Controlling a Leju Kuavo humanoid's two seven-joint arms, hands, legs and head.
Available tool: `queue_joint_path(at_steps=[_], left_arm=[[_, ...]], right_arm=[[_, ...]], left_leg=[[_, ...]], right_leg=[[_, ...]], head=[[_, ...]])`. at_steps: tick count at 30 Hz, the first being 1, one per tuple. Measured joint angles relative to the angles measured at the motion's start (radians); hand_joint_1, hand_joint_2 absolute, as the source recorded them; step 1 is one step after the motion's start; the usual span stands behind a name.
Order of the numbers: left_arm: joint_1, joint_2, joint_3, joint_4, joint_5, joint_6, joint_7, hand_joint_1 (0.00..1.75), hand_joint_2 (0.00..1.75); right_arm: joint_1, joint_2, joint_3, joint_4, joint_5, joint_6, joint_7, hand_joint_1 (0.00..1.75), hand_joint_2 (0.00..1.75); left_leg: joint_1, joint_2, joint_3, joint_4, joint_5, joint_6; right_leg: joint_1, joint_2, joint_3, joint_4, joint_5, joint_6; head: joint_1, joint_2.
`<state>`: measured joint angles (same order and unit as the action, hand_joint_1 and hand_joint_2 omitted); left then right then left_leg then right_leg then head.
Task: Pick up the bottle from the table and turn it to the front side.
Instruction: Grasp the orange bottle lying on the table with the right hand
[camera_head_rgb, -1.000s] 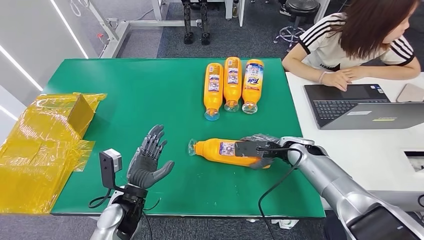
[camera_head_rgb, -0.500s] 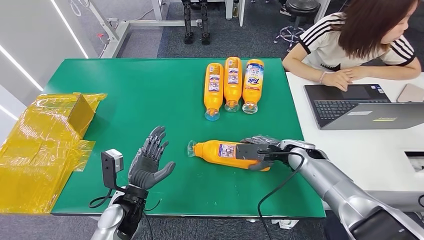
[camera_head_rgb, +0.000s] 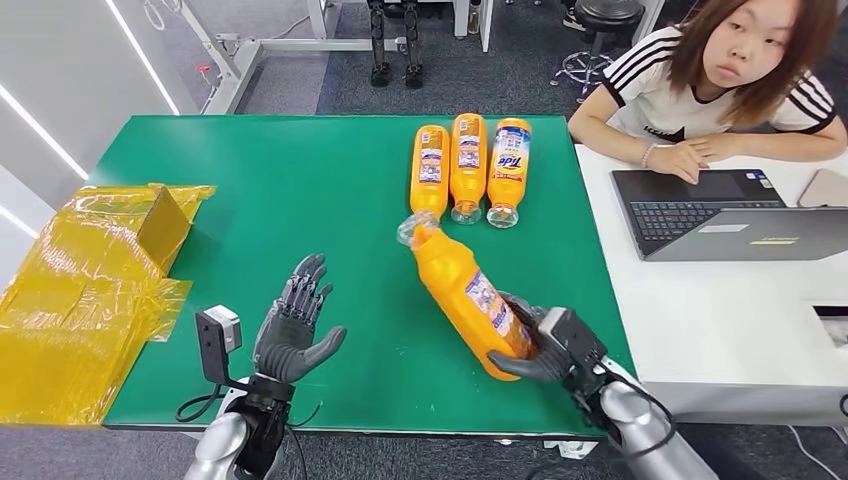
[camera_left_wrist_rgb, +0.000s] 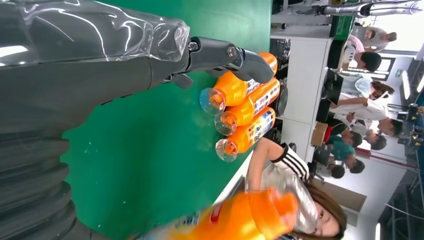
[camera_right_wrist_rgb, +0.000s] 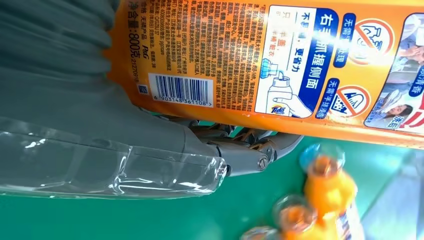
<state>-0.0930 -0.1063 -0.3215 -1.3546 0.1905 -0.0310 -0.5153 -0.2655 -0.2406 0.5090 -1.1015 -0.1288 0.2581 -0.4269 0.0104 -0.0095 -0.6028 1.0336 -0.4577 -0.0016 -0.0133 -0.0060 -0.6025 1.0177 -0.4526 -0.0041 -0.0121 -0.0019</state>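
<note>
pickup done | right hand (camera_head_rgb: 545, 350) clamped on bottle (camera_head_rgb: 465, 290), lower centre, back label showing | front turn pending | left hand (camera_head_rgb: 295, 325) fingers spread, empty

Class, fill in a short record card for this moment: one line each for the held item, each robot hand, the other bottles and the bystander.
Held item: orange bottle, lifted and tilted, back label with barcode showing
Right hand: grips the bottle's base end
Left hand: fingers spread, holds nothing
Other bottles: three orange bottles lying side by side on the green table
Bystander: person seated at a laptop
</note>
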Motion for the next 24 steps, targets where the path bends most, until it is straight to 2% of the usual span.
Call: queue_joint_path(at_steps=[5, 13, 18, 21, 24], left_arm=[[-0.01, 0.0, 0.003, 0.0, -0.008, -0.007, -0.013, 0.0, 1.75], [-0.044, -0.007, 0.003, 0.001, -0.011, -0.01, -0.016, 0.0, 1.75], [-0.063, -0.007, 0.0, 0.003, -0.01, -0.037, -0.016, 0.0, 1.75], [-0.119, -0.013, -0.013, 0.014, 0.004, -0.071, 0.002, 0.0, 1.75], [-0.201, -0.024, -0.036, 0.028, 0.045, -0.106, 0.049, 0.0, 1.75]], right_arm=[[0.141, 0.045, -0.115, -0.136, 0.006, -0.034, -0.02, 1.75, 1.75], [0.181, 0.095, -0.168, -0.208, 0.026, -0.043, -0.023, 1.75, 1.75], [0.176, 0.112, -0.176, -0.21, 0.045, -0.037, -0.034, 1.75, 1.75], [0.132, 0.144, -0.167, -0.189, 0.084, -0.028, -0.042, 1.75, 1.75], [0.046, 0.197, -0.13, -0.145, 0.124, -0.026, -0.036, 1.75, 1.75]], left_leg=[[0.0, 0.001, -0.001, 0.0, 0.0, 0.0], [0.0, 0.003, 0.0, 0.0, 0.001, 0.0], [0.0, 0.003, 0.0, 0.0, 0.001, 0.0], [0.0, 0.004, 0.0, 0.0, 0.001, -0.001], [0.0, 0.005, 0.0, 0.0, 0.003, -0.002]], right_leg=[[0.0, 0.001, -0.001, 0.0, 0.0, 0.0], [0.0, 0.002, -0.001, 0.0, 0.001, -0.001], [0.0, 0.002, -0.001, 0.0, 0.001, -0.001], [0.0, 0.003, -0.001, 0.001, 0.002, -0.001], [0.0, 0.005, -0.002, 0.002, 0.003, -0.002]], head=[[0.0, 0.0], [0.0, 0.0], [0.0, 0.0], [0.0, 0.0], [0.0, 0.0]])
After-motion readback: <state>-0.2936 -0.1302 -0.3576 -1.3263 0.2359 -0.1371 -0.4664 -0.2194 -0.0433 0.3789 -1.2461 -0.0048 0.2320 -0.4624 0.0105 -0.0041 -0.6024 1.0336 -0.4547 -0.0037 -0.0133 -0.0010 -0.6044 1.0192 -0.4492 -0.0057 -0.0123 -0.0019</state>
